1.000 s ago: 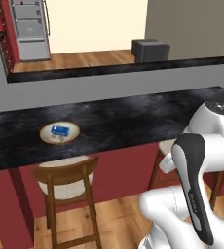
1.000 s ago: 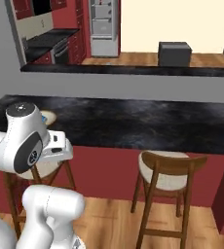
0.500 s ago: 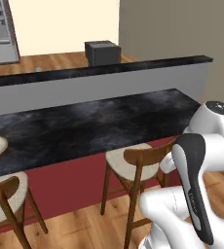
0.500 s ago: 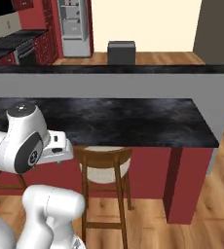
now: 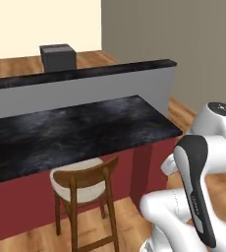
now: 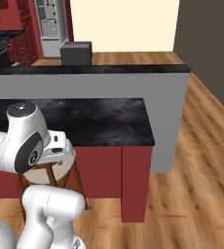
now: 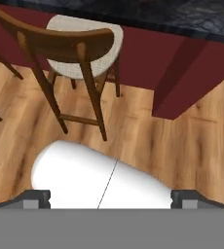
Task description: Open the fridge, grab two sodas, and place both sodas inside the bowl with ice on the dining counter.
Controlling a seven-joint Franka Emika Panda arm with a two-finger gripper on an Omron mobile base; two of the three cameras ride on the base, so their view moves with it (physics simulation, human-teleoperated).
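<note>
Long black speckled stone dining counter [image 5: 70,130] runs across the room on a dark red panel base, top bare where it shows; its end corner sits w/ a red leg panel below, seen from the right base cam [image 6: 109,116] and, low down, from the hand cam [image 7: 182,73]. Far back left in the right base view, tall light grey fridge [image 6: 52,26] stands upright by red cabinets, white-edged shelves showing in its upper part, so apparently open; too small to tell more.
</note>
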